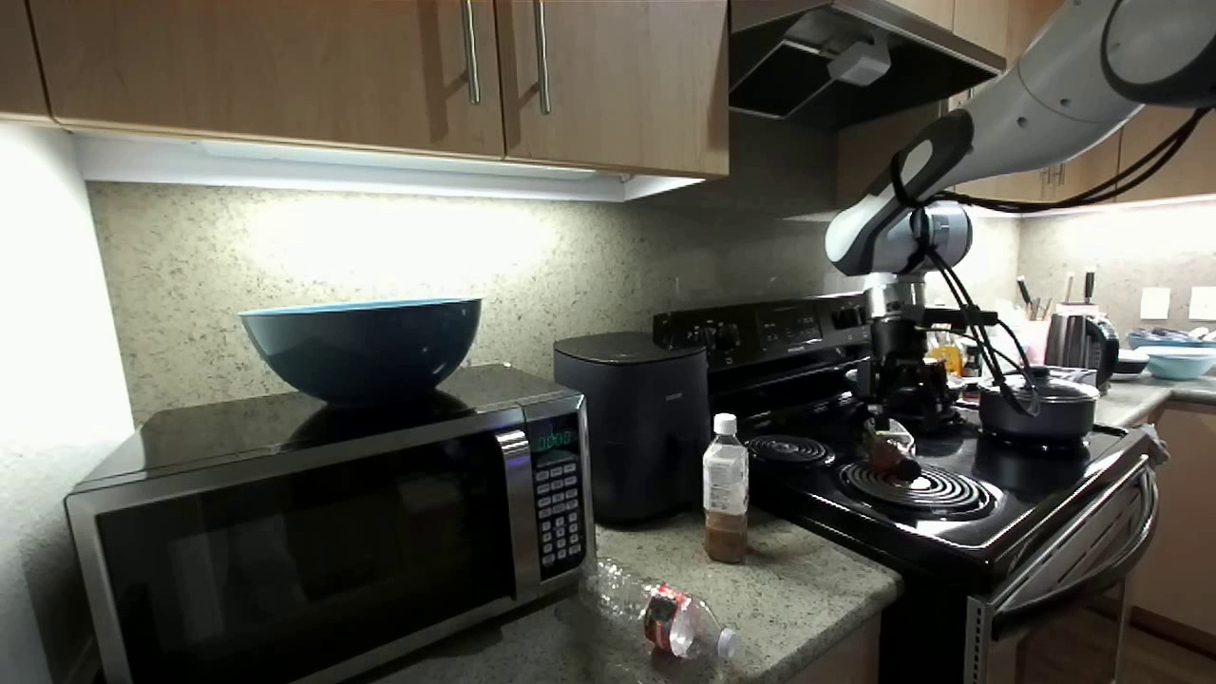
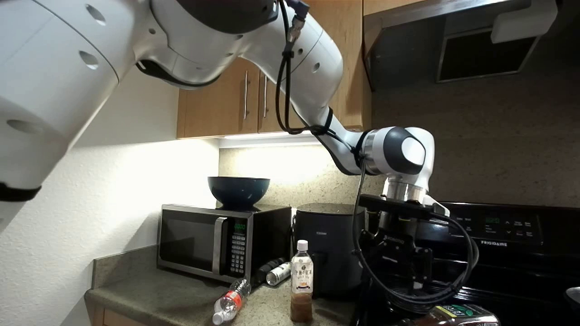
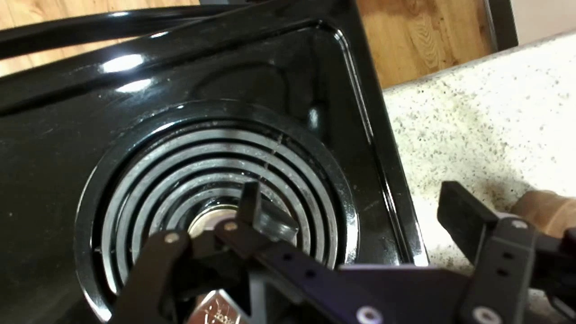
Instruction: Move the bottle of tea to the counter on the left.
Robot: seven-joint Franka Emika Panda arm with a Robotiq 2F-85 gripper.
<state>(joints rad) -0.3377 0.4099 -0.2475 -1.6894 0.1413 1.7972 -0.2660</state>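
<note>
The bottle of tea (image 1: 888, 450), brown with a dark cap, lies on its side on a coil burner of the black stove. In an exterior view its brown side and green label (image 2: 458, 310) show at the bottom edge. In the wrist view its dark cap (image 3: 278, 223) and part of its body (image 3: 216, 310) show beside and behind the left finger. My gripper (image 3: 355, 209) is open and empty above the stove's edge, one finger by the cap, the other over the counter (image 3: 450, 135). In an exterior view the gripper (image 1: 902, 413) is low over the stove. The speckled counter (image 1: 807, 584) adjoins the stove.
A white-capped bottle (image 1: 726, 489) stands on the counter near the stove. A clear bottle with a red label (image 1: 665, 613) lies in front. The air fryer (image 1: 631, 427), the microwave (image 1: 304, 532) with a blue bowl (image 1: 366, 351), and a lidded pot (image 1: 1035, 410) stand around.
</note>
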